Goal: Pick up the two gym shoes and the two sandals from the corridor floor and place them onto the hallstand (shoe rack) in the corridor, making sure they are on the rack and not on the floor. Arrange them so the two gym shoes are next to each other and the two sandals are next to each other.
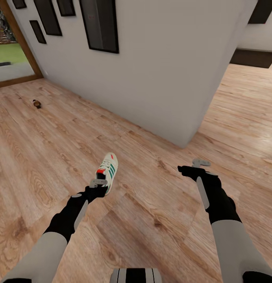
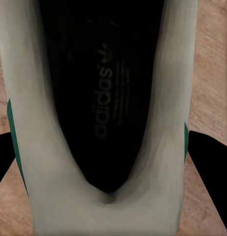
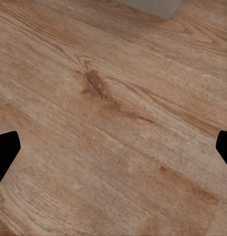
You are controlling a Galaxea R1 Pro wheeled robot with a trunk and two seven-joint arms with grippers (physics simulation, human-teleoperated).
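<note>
Sneaker (image 1: 108, 169) is held in the left end effector (image 1: 98, 184), heel end nearest it and toe pointing away. In the left wrist view the shoe's dark opening (image 2: 106, 93) with its printed insole lies between the two black fingers (image 2: 209, 162), which are closed on either side of the white collar, gripping it. The step in hand looks like carrying this gym shoe to the rack. To do it well, I would keep the fingers closed squarely on the sidewalls at the green stripes so the shoe does not twist (a soft upper may give a little under pressure). The right end effector (image 1: 195, 167) hovers over bare planks well to the right of the shoe; its fingers (image 3: 6, 147) sit wide apart at the frame edges with nothing between them. A small dark object (image 1: 37, 103), possibly a sandal, lies far ahead to the left, near the glass door (image 1: 12, 59).
</note>
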